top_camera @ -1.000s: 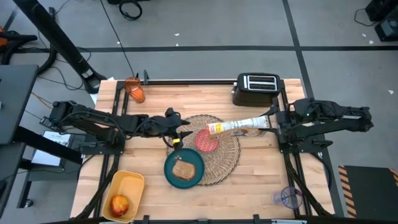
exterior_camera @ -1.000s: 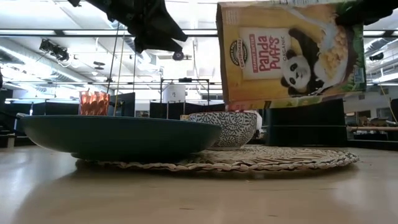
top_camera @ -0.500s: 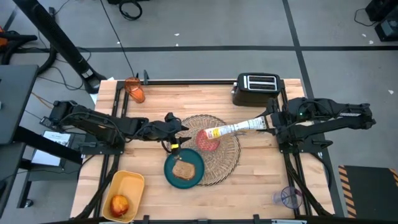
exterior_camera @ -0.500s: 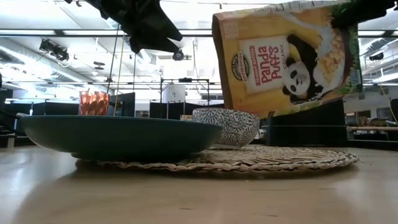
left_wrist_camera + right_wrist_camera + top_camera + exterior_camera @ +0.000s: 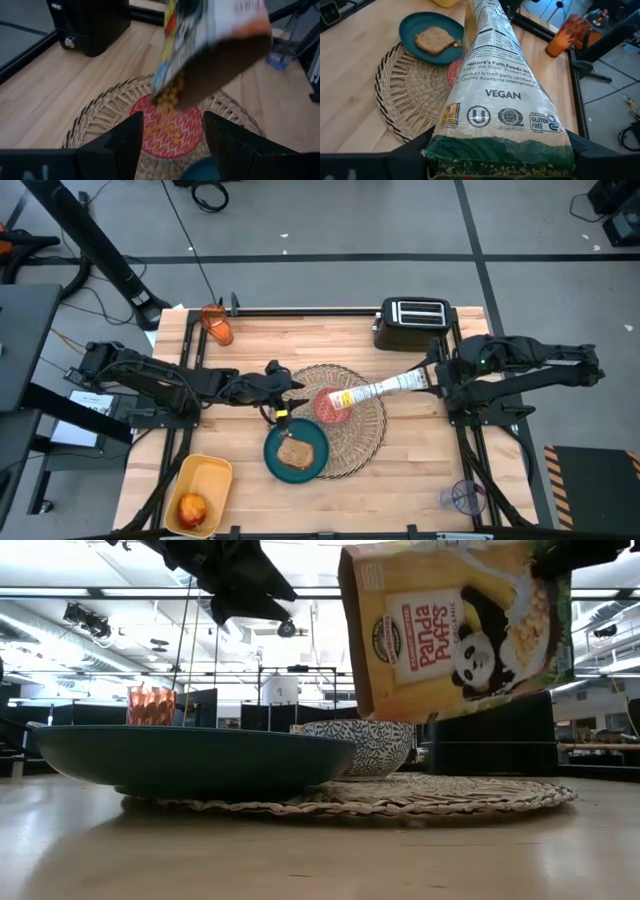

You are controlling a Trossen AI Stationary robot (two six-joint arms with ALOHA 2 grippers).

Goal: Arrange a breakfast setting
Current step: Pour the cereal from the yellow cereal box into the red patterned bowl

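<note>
Right gripper (image 5: pixel 432 377) is clamped on the sealed bottom end of the yellow cardboard panda-print cereal box (image 5: pixel 378 389), which is tipped mouth-down over the small pink bowl (image 5: pixel 332 408). Round puffs are falling from the open mouth into the bowl in the left wrist view.

Handling, my read: the box is light, thin card that dents easily. A hold on the flat bottom end gives leverage for tilt, but a hard squeeze would crush it. Contents shift as it empties, so expect the balance to move towards the mouth.

Taking the large round woven straw placemat (image 5: pixel 365 440) as landmark:
- bowl sits on it, near its middle
- teal plate (image 5: pixel 272 453) with brown toast slice (image 5: pixel 295 453) overlaps its edge on the left arm's side
- box mouth hangs above the bowl, apart from it; box body runs out past the mat edge to the right gripper

Left gripper (image 5: pixel 276 402) hovers just beside the mat, above the plate, fingers spread, holding nothing.
</note>
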